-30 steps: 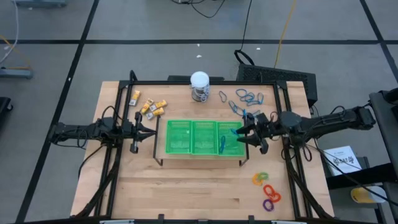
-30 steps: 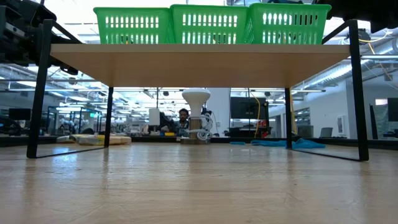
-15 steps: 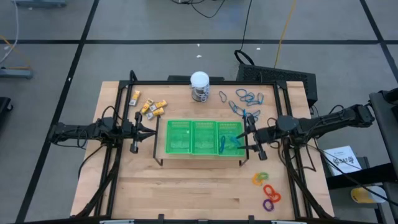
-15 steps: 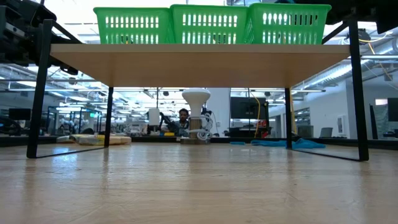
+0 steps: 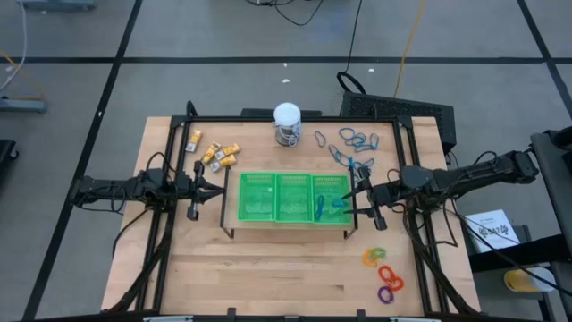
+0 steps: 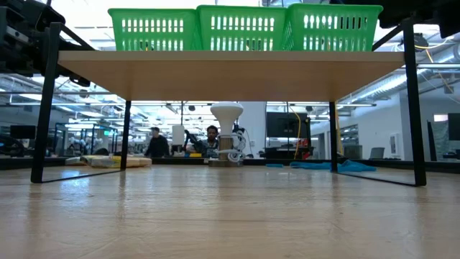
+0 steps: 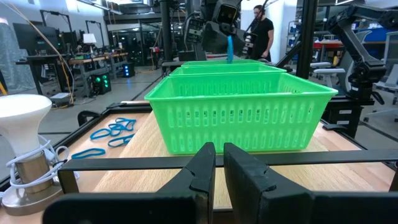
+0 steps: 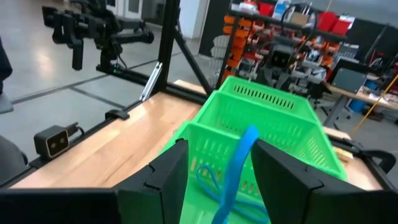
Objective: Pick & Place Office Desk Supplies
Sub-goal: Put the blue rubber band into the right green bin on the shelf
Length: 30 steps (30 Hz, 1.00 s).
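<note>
Two arms face each other across your wooden table (image 5: 268,268), with the green three-compartment tray (image 5: 277,199) raised on a black-legged shelf between them. Your right gripper (image 5: 356,200) hangs over the tray's end compartment on its own side, fingers parted wide around a thin blue loop (image 8: 239,163) that dangles between them down into that compartment, where another blue loop (image 8: 210,179) already lies. Your left gripper (image 5: 204,188) waits just outside the tray's opposite end, fingers slightly parted with nothing between them.

Beyond the tray, the white-shaded lamp stands near the table's far edge. You have a scatter of blue and grey loops (image 5: 354,140) on the table behind the right gripper, and the small yellow-and-white blocky pieces (image 5: 214,152) lie behind the left gripper. Your orange, purple and green rings (image 5: 382,273) sit in a cluster near the front edge on the right side.
</note>
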Each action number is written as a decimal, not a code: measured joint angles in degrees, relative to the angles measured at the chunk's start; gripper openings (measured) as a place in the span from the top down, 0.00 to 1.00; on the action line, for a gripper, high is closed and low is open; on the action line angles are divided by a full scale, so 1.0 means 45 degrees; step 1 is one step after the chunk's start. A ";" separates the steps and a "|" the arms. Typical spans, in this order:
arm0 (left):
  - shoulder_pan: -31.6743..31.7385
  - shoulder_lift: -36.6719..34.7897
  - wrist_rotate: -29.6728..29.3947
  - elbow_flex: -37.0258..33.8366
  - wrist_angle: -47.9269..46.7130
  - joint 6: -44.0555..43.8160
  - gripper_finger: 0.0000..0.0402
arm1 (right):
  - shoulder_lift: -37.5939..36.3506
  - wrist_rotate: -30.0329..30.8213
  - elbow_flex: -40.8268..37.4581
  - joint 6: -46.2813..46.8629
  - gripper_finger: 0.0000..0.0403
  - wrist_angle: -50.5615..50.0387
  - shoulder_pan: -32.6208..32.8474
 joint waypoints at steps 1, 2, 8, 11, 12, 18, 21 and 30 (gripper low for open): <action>0.0002 0.0003 0.0001 0.0000 -0.0004 -0.0003 0.89 | -0.0120 0.0009 0.0000 0.0000 0.59 -0.0008 0.0000; -0.0002 0.0003 0.0000 0.0000 0.0000 -0.0003 0.89 | -0.0267 0.0009 0.0000 0.0005 0.59 -0.0041 0.0000; 0.0000 0.0001 0.0000 0.0000 -0.0002 -0.0003 0.89 | -0.1064 0.0031 0.0000 0.0000 0.60 -0.1011 0.0000; -0.0002 0.0002 0.0000 0.0000 -0.0003 -0.0003 0.89 | -0.1351 0.0038 0.0000 0.0004 0.60 -0.1485 0.0000; -0.0002 0.0002 0.0000 0.0000 -0.0001 0.0000 0.89 | -0.1424 0.0038 0.0000 0.0013 0.60 -0.1566 0.0000; 0.0003 0.0003 0.0000 0.0000 -0.0002 -0.0001 0.89 | -0.1795 0.0592 0.0000 0.0330 0.60 -0.2175 0.0000; 0.0003 0.0003 0.0000 0.0000 -0.0001 -0.0003 0.89 | -0.2085 0.1849 0.0000 0.0334 0.60 -0.3094 0.0000; 0.0003 0.0001 0.0000 0.0000 0.0000 -0.0003 0.89 | -0.2675 0.8089 0.0000 0.2498 0.60 -0.4112 -0.0005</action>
